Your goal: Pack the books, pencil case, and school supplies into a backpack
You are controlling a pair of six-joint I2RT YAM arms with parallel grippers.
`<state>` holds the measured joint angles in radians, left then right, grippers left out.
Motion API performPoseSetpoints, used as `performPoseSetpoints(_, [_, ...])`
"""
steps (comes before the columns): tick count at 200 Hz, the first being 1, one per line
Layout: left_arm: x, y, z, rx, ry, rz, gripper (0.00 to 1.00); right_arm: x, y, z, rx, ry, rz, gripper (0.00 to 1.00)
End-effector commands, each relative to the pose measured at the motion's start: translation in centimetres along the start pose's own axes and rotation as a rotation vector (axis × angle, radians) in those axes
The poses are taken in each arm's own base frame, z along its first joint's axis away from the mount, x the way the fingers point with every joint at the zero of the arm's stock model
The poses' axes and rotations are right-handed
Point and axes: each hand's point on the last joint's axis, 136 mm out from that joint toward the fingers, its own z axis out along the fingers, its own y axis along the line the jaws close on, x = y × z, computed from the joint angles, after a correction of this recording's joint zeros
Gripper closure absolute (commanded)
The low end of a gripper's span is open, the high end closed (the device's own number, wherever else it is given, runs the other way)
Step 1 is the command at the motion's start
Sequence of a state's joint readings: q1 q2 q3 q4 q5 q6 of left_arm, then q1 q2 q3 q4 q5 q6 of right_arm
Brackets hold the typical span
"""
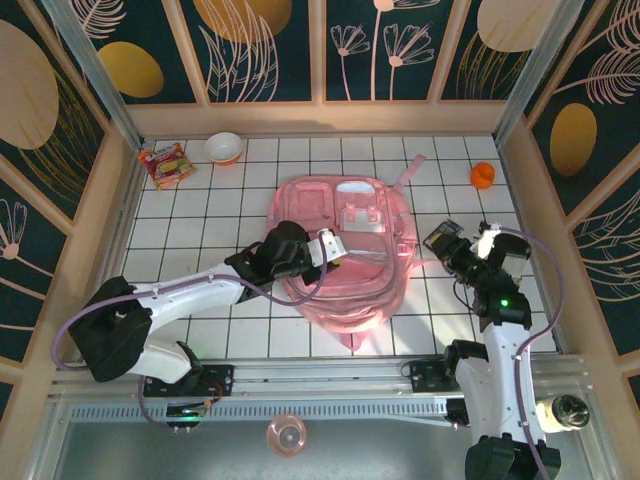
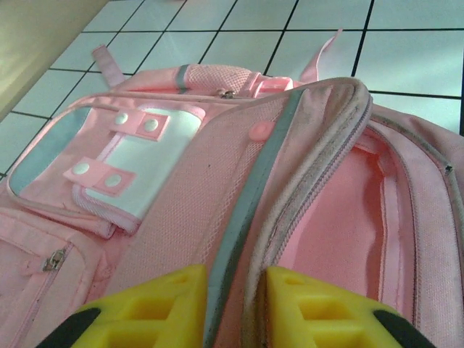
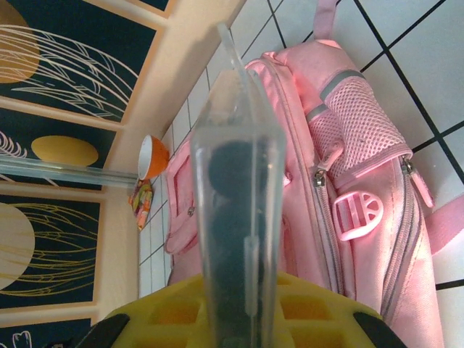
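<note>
Top external view first: where do we have the backpack [image 1: 370, 285]?

We have it lying flat in the middle of the white tiled table [image 1: 200, 215], between our two arms, its main pocket gaping.

And our left gripper [image 1: 330, 247]?

On the backpack's left side. In the left wrist view our yellow fingers [image 2: 138, 315] stand either side of the pocket's rim, with the grey trim and zip edge between them. The pink lining shows beyond.

What does our right gripper [image 1: 452, 250] carry?

A dark grey gadget [image 1: 441, 237], just beside the backpack's right edge. In the right wrist view we see it edge-on, dark inside clear plastic, clamped between our fingers.

Anything else on the table?

A snack packet [image 1: 165, 163] and a white bowl [image 1: 224, 148] at the far left, and an orange object [image 1: 483, 175] at the far right, all well apart from the backpack.
</note>
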<state>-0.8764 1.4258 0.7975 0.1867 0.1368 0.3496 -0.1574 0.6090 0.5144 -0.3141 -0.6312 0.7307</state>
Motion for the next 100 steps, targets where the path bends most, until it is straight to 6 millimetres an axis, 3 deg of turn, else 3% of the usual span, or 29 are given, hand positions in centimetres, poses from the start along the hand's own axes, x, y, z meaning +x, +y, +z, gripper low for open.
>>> performPoseSetpoints(1, [-0.4,1.1,0.0,-0.049,-0.020,-0.005,0.72,-0.1,0.9,0.0,-0.046,-0.002,-0.009,1.00])
performPoseSetpoints(37, [2.4,-0.6,0.7,0.036,0.090,0.074,0.53,0.0,1.0,0.1,-0.053,-0.001,-0.005,1.00])
performPoseSetpoints(87, [4.2,-0.5,1.3,0.033,0.155,0.154,0.47,0.3,0.9,0.3,-0.058,0.010,0.008,1.00])
performPoseSetpoints(100, [3.8,-0.1,1.3,0.010,0.144,0.148,0.54,0.5,0.8,0.4,-0.059,0.014,0.011,1.00])
